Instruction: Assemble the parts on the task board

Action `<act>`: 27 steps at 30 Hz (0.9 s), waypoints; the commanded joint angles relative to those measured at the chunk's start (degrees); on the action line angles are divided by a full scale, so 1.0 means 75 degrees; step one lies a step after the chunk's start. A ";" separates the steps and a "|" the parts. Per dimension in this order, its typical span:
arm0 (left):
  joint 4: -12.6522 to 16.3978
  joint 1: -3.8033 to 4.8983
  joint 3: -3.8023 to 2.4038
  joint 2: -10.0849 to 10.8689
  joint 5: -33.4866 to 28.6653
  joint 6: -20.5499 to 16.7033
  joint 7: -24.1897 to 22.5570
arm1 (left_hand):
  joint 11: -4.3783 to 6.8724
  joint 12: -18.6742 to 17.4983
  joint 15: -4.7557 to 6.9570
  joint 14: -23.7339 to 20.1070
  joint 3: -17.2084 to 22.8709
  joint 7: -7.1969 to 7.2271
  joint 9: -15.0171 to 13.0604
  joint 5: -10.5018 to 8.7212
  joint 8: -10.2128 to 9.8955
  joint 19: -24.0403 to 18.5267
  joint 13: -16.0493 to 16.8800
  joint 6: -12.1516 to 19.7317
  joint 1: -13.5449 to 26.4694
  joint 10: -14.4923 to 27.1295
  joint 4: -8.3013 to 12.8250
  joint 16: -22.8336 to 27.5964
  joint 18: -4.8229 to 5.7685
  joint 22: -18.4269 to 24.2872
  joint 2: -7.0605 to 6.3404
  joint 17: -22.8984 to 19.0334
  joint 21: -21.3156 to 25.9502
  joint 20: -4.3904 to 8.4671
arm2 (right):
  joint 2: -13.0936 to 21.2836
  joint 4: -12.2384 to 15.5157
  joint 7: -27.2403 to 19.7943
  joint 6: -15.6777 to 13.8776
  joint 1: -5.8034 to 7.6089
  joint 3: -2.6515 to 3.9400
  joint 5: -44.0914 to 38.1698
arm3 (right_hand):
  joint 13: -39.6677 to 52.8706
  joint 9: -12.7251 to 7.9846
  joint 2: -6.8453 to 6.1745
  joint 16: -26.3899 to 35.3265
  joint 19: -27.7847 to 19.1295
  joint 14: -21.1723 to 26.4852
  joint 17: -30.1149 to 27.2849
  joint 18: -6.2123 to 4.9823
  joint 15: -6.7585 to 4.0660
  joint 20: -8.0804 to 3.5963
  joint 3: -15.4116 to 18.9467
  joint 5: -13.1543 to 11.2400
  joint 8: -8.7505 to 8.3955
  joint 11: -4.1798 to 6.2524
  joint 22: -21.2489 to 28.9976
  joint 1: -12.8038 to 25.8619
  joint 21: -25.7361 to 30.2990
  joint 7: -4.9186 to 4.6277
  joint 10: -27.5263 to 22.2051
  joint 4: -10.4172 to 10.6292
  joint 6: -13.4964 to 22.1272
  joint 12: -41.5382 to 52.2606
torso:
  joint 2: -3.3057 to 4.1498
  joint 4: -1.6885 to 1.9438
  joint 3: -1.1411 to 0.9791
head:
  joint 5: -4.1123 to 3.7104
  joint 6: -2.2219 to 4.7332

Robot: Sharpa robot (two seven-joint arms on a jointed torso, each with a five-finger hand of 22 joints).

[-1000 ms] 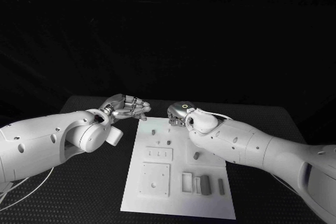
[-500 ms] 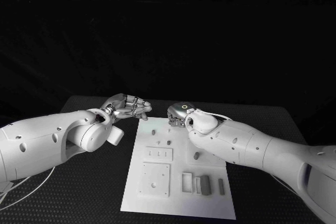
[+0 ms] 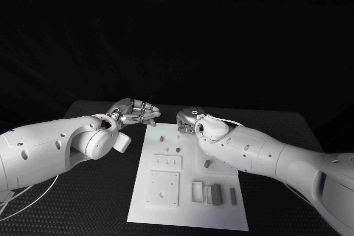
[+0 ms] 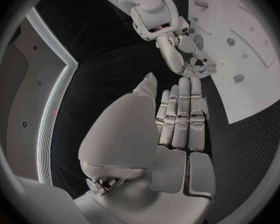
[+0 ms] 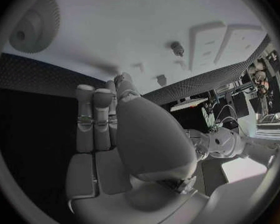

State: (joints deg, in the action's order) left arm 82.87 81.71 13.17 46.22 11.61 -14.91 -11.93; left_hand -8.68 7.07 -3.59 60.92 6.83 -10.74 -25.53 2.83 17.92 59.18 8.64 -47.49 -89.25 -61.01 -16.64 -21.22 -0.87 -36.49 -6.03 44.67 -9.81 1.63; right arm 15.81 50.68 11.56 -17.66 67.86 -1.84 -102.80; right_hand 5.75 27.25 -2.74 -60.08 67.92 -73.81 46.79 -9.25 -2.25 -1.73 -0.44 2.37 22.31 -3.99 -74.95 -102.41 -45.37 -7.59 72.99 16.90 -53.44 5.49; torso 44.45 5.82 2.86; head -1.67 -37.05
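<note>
Seemingly the assembly is sitting at an early stage, since both hands are hovering at the far end of the task board (image 3: 148,205) and neither is carrying a part. The left hand (image 3: 135,113) is hanging just off the board's far left corner, above the black table (image 3: 88,195); in its own wrist view its fingers (image 4: 180,117) are lying straight and pressed side by side, with nothing between them and the thumb. The right hand (image 3: 190,121) is poised over the board's far edge; its wrist view is showing its fingers (image 5: 93,119) likewise extended and close together, holding nothing, while the left wrist view is catching that same hand with its fingers drawn toward the board's corner.

The board is lying lengthwise in the middle of the table, a flat white plate. Near its close end a small row of grey parts (image 3: 215,194) is resting flat beside a square inset plate (image 3: 163,188), and these are looking unplaced, though I cannot tell for certain. Midway, a block with three short slots (image 3: 167,162) is sitting left of a single small peg (image 3: 207,164), and a few more small pegs (image 3: 179,139) are standing up near the far end. I judge most of the fitting work is remaining.
</note>
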 commanded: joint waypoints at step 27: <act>0.0013 0.0019 -0.0008 -0.0006 0.0017 0.0039 -0.0017 | -0.0031 -0.0056 -0.0003 0.0057 -0.0060 -0.0007 0.0012 0.0021 -0.0038 0.0000 0.0003 -0.0002 0.0073 -0.0041 0.0003 0.0068 -0.0095 0.0013 -0.0020 0.0025 0.0055 0.0051 | -0.0042 -0.0028 0.0304 0.0027 -0.0002 -0.0004 0.0074 | -0.0029 0.0011 -0.0152 -0.0014 -0.0034 0.0032 0.0005 -0.0767 0.0034 -0.0025 -0.0275 0.0038 -0.0135 -0.0071 -0.0120 0.0376 -0.0062 -0.0086 -0.0168 -0.0013 0.0167 -0.0140 | 0.0003 0.0001 0.0007 | 0.0001 -0.0001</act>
State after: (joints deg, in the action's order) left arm 82.85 81.76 13.17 46.24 11.61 -14.90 -11.79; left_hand -8.68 6.85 -3.59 60.92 6.83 -10.74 -25.53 2.83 17.92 59.18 8.64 -47.49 -89.25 -61.01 -16.64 -21.03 -0.86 -36.49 -6.03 44.77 -9.59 1.63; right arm 15.58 50.58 13.23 -17.56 67.84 -1.86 -102.32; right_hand 5.62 27.24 -3.86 -60.07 67.86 -73.80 46.78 -9.25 -2.24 -1.62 -2.19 2.38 21.50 -4.40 -74.95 -100.19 -45.60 -8.17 72.17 16.77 -52.65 4.78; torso 44.48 5.80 2.89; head -1.63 -37.05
